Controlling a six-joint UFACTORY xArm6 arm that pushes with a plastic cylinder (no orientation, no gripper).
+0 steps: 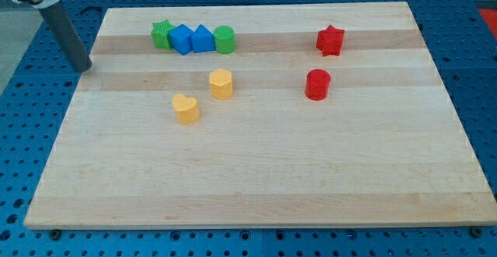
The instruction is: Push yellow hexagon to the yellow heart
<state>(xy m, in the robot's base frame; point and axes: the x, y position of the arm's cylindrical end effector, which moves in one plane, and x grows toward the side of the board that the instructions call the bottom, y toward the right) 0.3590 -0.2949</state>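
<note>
The wooden board [256, 164] fills most of the view, lying on a blue perforated table [23, 133]. Along the board's top edge, toward the view's left, sits a tight row of four blocks touching one another: a green star [161, 33], a blue block [180, 39], a second blue block [203, 39] and a green cylinder [224, 39]. Toward the view's right stand a red star [330, 40] and, below it, a red cylinder [318, 84], apart from each other. The yellow hexagon [221, 84] stands left of centre, and the yellow heart [185, 109] lies near it, down and to the view's left, with a small gap between them. My tip [83, 67] is a plain rod with nothing to open or close; it rests at the board's left edge, well apart from every block. The hexagon lies to the tip's right and slightly lower, but the heart sits on the tip's side of it, so I judge the tip must first get round to the hexagon's upper right before pushing.
</note>
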